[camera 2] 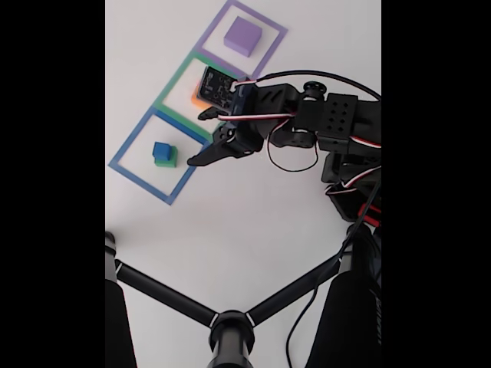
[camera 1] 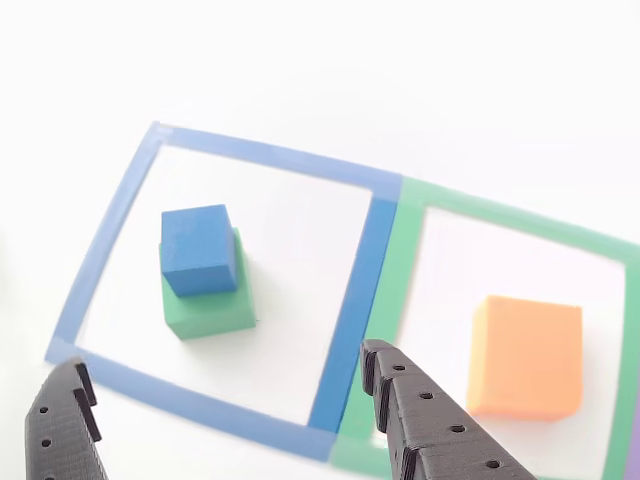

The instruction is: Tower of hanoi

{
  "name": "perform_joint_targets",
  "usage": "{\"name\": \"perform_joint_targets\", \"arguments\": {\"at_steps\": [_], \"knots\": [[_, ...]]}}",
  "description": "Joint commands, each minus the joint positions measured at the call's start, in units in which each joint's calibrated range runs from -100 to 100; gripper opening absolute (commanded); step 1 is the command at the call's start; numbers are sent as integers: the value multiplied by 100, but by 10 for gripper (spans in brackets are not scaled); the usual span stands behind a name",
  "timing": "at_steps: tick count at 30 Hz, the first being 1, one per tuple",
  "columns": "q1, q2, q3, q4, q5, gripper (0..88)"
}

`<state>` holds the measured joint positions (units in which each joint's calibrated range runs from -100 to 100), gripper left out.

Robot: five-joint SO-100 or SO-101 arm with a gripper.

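Note:
A small blue cube (camera 1: 198, 249) sits stacked on a larger green cube (camera 1: 210, 305) inside the blue-taped square (camera 1: 355, 275); in the fixed view the same blue cube (camera 2: 161, 149) and green cube (camera 2: 166, 160) lie at the left. An orange cube (camera 1: 526, 355) rests in the green-taped square (camera 1: 400, 260). A purple cube (camera 2: 243, 34) lies in the purple-taped square (camera 2: 219, 17). My gripper (camera 1: 215, 385) hovers open above the near edge of the blue square, holding nothing; in the fixed view the gripper (camera 2: 199, 138) is just right of the stack.
The white table carries the three taped squares in a diagonal row. A black tripod-like stand (camera 2: 230, 330) spreads across the lower part of the fixed view. The arm's body and cables (camera 2: 337, 130) stand at the right.

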<state>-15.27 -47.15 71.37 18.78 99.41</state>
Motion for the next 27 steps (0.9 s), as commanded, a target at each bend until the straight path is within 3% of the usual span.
{"name": "perform_joint_targets", "arguments": {"at_steps": [1,15,27], "knots": [[50,416,336,-1433,59,323],[60,2660,709,-4558,59,328],[-74,3920,327,-5643,59,325]]}}
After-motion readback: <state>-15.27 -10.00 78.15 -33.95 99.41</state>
